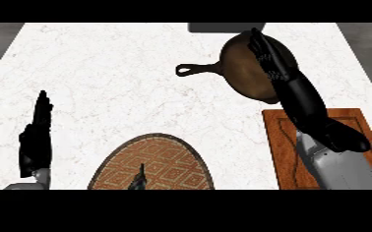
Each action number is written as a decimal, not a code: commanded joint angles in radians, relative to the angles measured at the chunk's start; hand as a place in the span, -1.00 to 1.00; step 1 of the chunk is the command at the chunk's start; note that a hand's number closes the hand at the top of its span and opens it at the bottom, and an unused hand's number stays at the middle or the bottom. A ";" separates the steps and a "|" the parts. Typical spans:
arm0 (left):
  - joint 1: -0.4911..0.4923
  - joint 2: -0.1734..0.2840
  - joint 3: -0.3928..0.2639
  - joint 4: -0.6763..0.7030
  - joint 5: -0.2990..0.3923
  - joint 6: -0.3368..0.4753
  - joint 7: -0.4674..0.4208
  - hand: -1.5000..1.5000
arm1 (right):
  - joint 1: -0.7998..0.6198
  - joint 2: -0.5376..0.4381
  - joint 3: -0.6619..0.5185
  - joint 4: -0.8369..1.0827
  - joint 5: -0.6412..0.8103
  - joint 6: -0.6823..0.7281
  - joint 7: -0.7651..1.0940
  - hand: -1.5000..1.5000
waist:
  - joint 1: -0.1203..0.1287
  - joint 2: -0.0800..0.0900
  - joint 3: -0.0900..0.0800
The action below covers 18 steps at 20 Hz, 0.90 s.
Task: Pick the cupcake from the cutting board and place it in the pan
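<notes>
The dark cast-iron pan [240, 73] sits at the back right of the counter, its handle pointing left. My right hand [270, 61] hangs over the pan's right half, with the forearm crossing the wooden cutting board [280, 142] at the front right. No cupcake shows anywhere: none on the visible part of the board, none on the bare part of the pan. It may be hidden under the hand or the arm. My left hand [35, 137] rests open at the left edge, fingers up.
A round woven plate [167, 157] with a diamond pattern lies at the front centre, with a small dark object [138, 179] on its near side. A dark grey block [222, 27] sits at the counter's back edge behind the pan. White marble counter [109, 69] spreads to the left.
</notes>
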 commanded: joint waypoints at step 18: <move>-0.085 0.156 0.026 0.045 0.045 -0.249 0.330 0.00 | 0.431 -0.133 -0.566 0.184 -0.221 0.162 -0.397 -1.00 | 0.006 -0.006 0.019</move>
